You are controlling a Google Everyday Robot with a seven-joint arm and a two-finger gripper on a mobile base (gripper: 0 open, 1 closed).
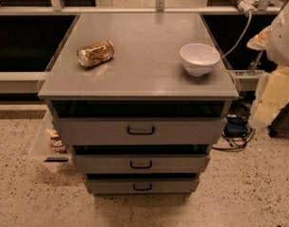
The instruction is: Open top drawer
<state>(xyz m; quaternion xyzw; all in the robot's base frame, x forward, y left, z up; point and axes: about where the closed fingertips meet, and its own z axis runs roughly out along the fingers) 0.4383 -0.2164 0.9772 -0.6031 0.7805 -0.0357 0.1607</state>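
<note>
The top drawer is the widest of three grey fronts on a grey metal cabinet. It has a small black loop handle at its centre. A dark gap shows between its front and the cabinet top. Two smaller-looking grey drawers sit below it, each with a like handle. My arm shows as white and cream parts at the right edge, and its gripper hangs there, beside the cabinet's right side and well away from the handle.
A crushed gold can lies on its side at the top's left. A white bowl stands at the right. A clear bin with snacks is on the floor at the left. Cables lie at the right.
</note>
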